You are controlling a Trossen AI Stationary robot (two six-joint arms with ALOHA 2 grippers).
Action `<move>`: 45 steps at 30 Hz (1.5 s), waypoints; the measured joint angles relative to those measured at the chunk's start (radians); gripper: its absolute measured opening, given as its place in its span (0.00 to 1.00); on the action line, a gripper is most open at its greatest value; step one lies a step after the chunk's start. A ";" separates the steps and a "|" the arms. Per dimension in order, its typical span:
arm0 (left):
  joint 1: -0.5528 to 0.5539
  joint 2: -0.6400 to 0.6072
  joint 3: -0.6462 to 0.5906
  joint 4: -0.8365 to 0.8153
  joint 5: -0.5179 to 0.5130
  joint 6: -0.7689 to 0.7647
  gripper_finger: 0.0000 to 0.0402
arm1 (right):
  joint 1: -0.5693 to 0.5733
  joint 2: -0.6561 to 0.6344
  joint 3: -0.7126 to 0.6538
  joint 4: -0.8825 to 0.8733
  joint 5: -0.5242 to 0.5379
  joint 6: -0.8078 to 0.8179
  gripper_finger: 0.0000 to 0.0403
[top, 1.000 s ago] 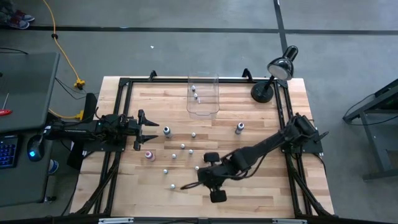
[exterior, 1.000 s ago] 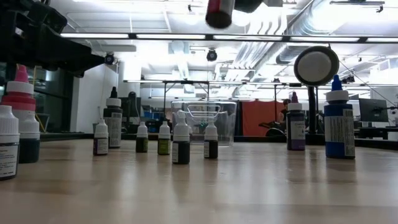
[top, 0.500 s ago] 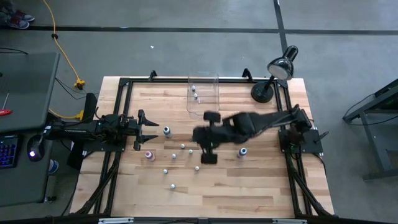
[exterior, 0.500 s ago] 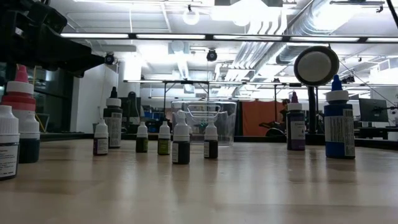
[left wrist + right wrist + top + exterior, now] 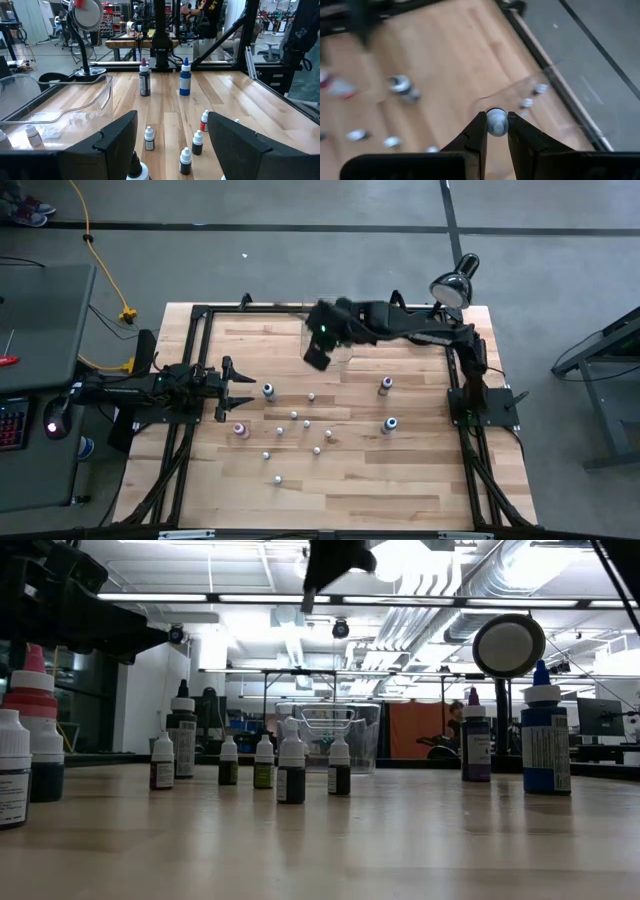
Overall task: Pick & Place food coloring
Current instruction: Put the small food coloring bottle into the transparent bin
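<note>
1. one food coloring bottle (image 5: 496,121), whitish cap showing, is clamped between the fingers of the right pincer (image 5: 318,350), raised over the near-left edge of the clear bin (image 5: 327,332) at the tabletop's (image 5: 420,470) far side.
2. two small bottles (image 5: 313,328) lie inside the bin.
3. other bottles (image 5: 293,416) stand scattered mid-tabletop.
4. left pincer (image 5: 243,389) waits at the left, fingers spread, holding nothing.
</note>
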 joint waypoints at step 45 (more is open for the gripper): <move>0.000 0.000 0.000 0.000 -0.003 0.000 0.59 | -0.415 0.380 0.000 0.069 -0.319 -0.332 0.14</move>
